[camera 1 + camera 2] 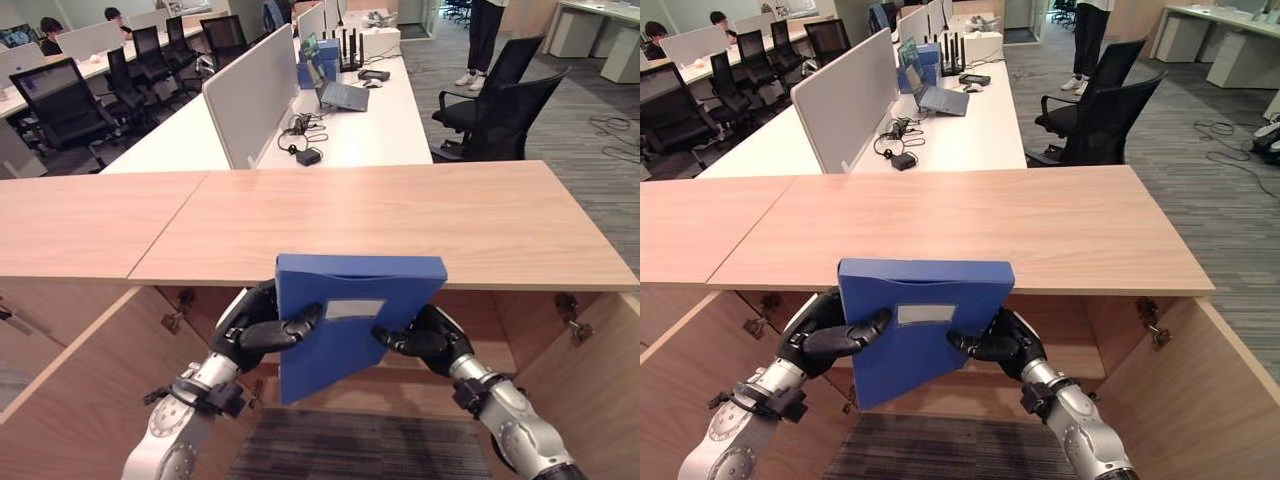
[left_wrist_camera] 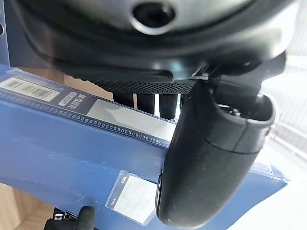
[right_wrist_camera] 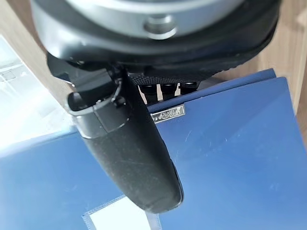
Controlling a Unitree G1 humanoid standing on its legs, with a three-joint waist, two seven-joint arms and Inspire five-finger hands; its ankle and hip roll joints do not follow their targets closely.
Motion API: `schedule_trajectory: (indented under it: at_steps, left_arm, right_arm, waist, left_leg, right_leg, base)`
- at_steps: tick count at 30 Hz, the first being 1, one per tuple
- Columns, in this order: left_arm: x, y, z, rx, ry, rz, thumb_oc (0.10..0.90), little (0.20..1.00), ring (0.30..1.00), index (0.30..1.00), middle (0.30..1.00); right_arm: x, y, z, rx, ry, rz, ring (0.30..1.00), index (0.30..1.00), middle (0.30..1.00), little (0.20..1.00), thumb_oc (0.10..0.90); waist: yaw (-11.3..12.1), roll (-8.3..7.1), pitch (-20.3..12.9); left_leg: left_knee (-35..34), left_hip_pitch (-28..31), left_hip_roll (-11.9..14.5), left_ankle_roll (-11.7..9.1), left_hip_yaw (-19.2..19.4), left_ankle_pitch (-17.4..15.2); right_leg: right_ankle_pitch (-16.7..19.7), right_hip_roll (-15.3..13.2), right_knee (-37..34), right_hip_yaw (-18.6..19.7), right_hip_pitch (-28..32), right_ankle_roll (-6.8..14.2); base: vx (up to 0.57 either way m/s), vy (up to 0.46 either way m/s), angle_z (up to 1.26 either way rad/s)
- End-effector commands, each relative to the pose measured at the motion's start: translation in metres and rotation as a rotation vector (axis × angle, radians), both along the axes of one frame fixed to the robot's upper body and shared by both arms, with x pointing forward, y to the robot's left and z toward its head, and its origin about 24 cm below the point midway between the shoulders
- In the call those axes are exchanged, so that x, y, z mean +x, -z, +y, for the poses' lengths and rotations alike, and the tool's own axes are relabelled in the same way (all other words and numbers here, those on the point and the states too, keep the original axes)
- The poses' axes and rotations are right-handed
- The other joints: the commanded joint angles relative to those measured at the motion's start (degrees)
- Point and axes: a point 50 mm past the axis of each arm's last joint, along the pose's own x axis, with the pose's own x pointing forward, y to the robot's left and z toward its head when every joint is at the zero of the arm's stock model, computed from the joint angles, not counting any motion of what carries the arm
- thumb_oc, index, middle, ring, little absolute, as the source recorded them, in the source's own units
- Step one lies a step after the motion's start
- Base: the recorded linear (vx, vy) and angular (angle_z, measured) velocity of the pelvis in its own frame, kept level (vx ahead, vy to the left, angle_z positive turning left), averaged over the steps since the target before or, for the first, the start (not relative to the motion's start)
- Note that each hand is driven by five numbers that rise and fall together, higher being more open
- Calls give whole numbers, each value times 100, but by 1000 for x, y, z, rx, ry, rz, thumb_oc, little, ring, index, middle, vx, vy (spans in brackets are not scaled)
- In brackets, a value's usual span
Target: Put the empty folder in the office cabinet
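Folder (image 1: 350,320) gripped upright by left hand (image 1: 262,328), thumb clamped on its face, right hand open at its other side, held before the open cabinet (image 1: 90,370) beneath the wooden top

Smooth blue plastic folder (image 1: 345,320), matt wood-grain cabinet top (image 1: 400,225), ribbed grey carpet (image 1: 360,445).

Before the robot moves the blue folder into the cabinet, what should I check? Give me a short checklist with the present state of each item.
1. Left hand grips the folder, thumb across its front: ok.
2. Right hand grips the other side: not ok, still open.
3. Cabinet open, doors swung out: ok.
4. Folder upright: not ok, tilted slightly.
5. Folder below the cabinet top: not ok, its upper edge overlaps the top's front edge.
6. Free space inside the cabinet: cannot tell.
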Motion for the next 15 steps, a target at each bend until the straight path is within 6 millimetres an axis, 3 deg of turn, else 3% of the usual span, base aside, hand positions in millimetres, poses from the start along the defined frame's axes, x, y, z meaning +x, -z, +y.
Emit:
schedule_trajectory:
  at_steps: [1,8,15]
  left_arm:
    - [16,-66,-16,-107,168,-311,400,300,300,300,300]
    - [22,-94,-29,-45,433,-361,400,300,300,300,300]
    - [35,-115,-29,-72,418,-483,400,300,300,300,300]
  right_arm:
    - [35,-95,42,289,-136,-436,900,900,900,900,800]
    - [16,-122,97,393,-495,-499,900,900,900,900,800]
    - [8,-143,130,441,-669,-571,900,900,900,900,800]
  waist:
    - [-73,-255,-34]
    - [-85,-265,-74]
    - [-51,-268,-112]
  left_leg:
    - [-7,396,-138,37,-307,-648]
    - [-9,372,-139,24,-305,-618]
    - [-9,372,-153,25,-296,-611]
  right_leg:
    - [-1016,-82,48,300,526,206]
    - [-993,-81,48,328,503,217]
    - [-984,-68,48,358,488,201]
  base:
    - [0,0,0]
    - [0,0,0]
    - [0,0,0]
